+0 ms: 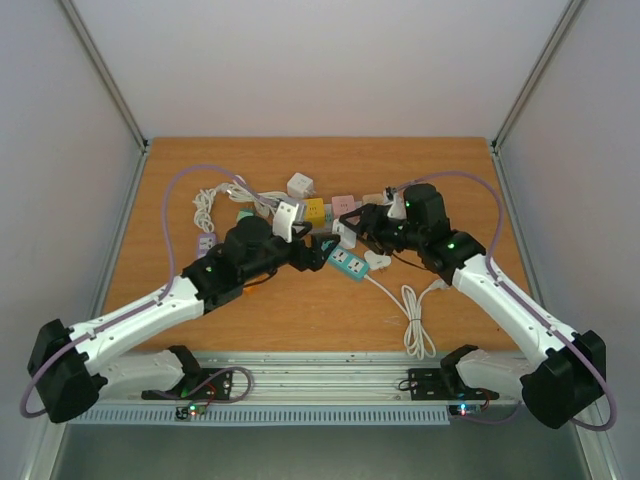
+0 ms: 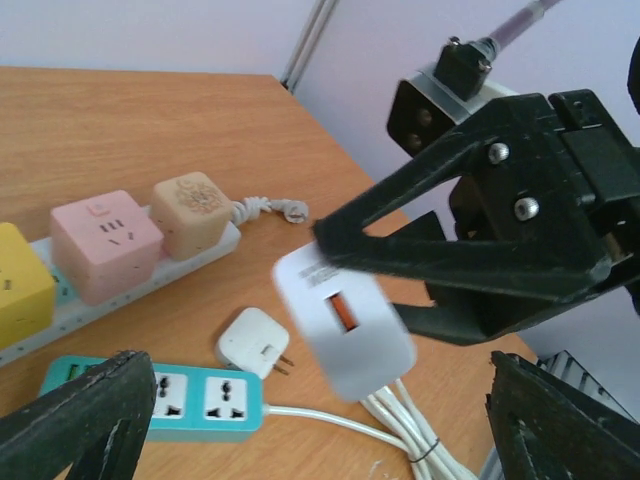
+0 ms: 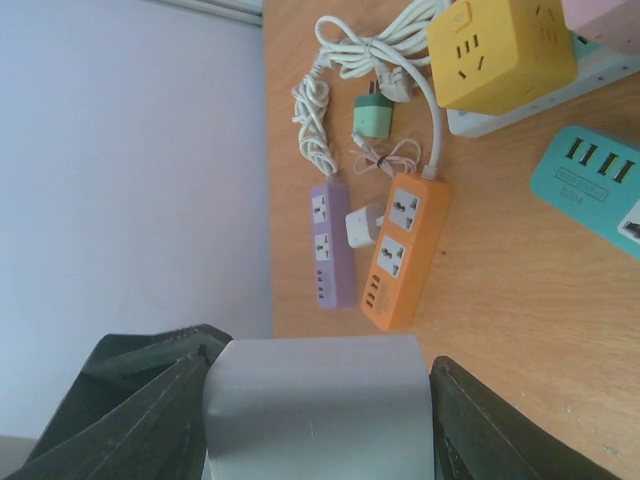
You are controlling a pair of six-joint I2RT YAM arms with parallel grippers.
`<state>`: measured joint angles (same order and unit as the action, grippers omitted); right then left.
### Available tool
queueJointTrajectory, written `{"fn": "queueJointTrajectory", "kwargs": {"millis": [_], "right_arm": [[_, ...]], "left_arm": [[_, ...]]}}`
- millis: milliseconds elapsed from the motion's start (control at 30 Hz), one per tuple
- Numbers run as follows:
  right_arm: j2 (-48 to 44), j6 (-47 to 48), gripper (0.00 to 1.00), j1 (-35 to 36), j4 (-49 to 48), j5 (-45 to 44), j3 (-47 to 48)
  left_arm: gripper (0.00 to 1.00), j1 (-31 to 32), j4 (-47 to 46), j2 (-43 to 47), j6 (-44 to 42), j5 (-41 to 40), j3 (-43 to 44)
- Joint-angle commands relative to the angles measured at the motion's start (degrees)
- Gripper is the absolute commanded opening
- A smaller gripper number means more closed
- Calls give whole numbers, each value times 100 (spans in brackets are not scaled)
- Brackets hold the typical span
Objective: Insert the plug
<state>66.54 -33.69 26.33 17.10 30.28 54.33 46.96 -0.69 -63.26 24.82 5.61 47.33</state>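
The plug (image 2: 345, 325), a white block with an orange-lined port in one face, is pinched across its sides by the jaws of the right gripper (image 3: 320, 400) and held up over the middle of the table (image 1: 300, 315), near the end of the teal power strip (image 2: 160, 395) away from its cord. In the left wrist view its long axis slants from upper left to lower right, the ported face turned toward that camera; its prongs are hidden, so which way they point cannot be told. The left gripper (image 2: 318, 358) faces it from close by, jaws spread wide with nothing between them. Bare wood lies between the teal strip and the arm bases and out toward the right edge; the back edge is well apart. Just beside the teal strip lies a small white adapter (image 2: 255, 343), and a bundled white cord (image 2: 410, 430) lies well to the front right of the plug. Behind them a long white strip carries a yellow cube (image 3: 500, 50), a pink cube (image 2: 105, 245) and a beige cube (image 2: 192, 213). Farther left, a purple strip (image 3: 332, 245) and an orange strip (image 3: 405, 250) lie side by side, near a green adapter (image 3: 373, 118) and looped cables
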Motion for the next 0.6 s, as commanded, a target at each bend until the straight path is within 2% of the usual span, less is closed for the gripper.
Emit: {"fn": "queueJointTrajectory", "kwargs": {"millis": [0, 267, 567], "right_arm": [[-177, -103, 57, 378, -262, -926, 176], [-87, 84, 58, 747, -653, -1034, 52], [36, 67, 59, 868, -1076, -876, -73]], "left_arm": [[90, 430, -266, -248, 466, -754, 261], [78, 555, -306, -195, 1294, -898, 216], [61, 555, -109, -250, 1703, -905, 268]]}}
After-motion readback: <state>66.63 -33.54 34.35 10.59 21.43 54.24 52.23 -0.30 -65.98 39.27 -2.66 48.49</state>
